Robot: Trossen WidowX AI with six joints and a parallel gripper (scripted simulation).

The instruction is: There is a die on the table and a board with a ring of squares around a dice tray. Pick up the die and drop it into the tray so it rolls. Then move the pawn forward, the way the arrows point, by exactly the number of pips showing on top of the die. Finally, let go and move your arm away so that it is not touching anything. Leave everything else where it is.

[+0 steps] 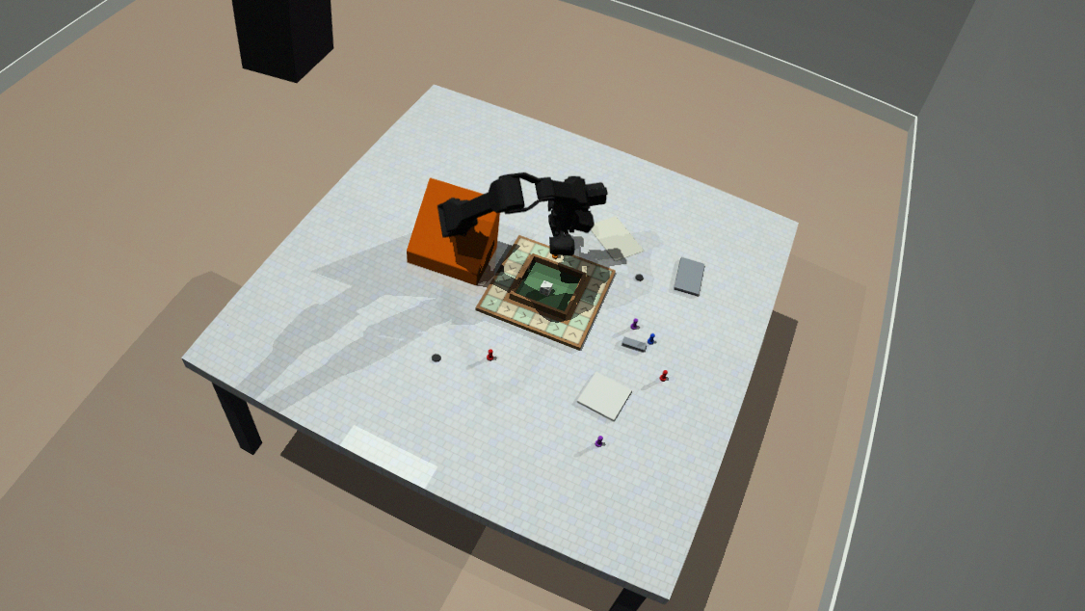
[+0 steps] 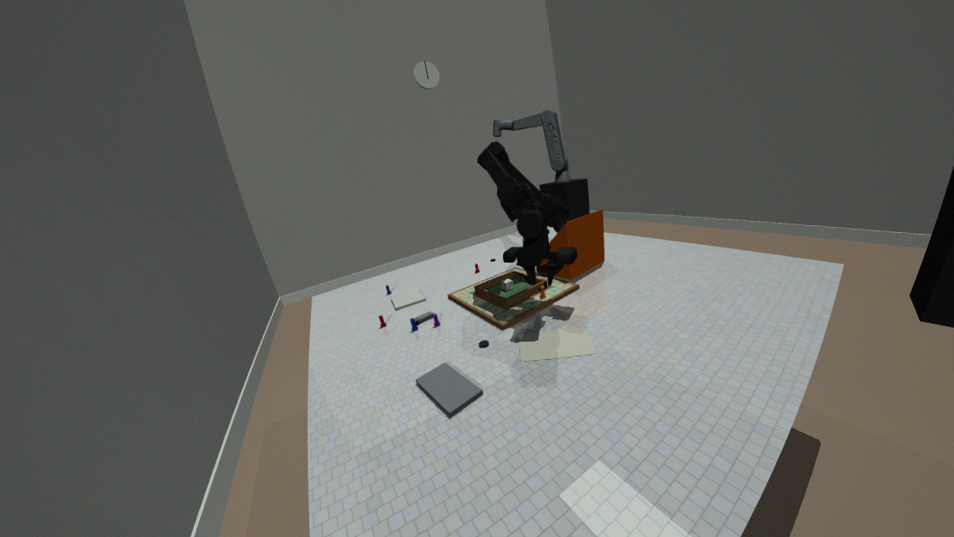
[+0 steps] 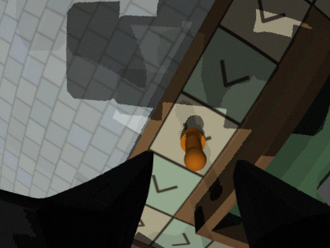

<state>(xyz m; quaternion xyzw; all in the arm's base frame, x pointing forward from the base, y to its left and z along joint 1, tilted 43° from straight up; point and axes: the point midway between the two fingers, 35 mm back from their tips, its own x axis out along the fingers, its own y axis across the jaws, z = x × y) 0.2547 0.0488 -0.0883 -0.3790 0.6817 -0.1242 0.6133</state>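
Observation:
My gripper point(image 1: 560, 252) point(image 2: 541, 282) point(image 3: 194, 164) is open and empty, low over the board, with its fingertips apart around the pawn's head in the wrist view. The orange pawn point(image 1: 555, 255) point(image 2: 542, 291) point(image 3: 193, 143) stands upright on a cream square of the board point(image 1: 507, 308) point(image 2: 460, 296) point(image 3: 204, 86). In the top view, the gripper hides part of it. The white die point(image 1: 546, 285) point(image 2: 507, 285) lies in the green-floored dice tray point(image 1: 537, 304) point(image 2: 490, 295). Its top pips are too small to read.
An orange block point(image 1: 447, 253) point(image 2: 584, 246) stands beside the board under the arm base. A cream sheet point(image 1: 619, 238) point(image 2: 557, 345), grey slab point(image 1: 689, 276) point(image 2: 448, 388), pale square point(image 1: 604, 396), small grey bar point(image 1: 633, 344), black discs and several red, purple and blue pawns lie around.

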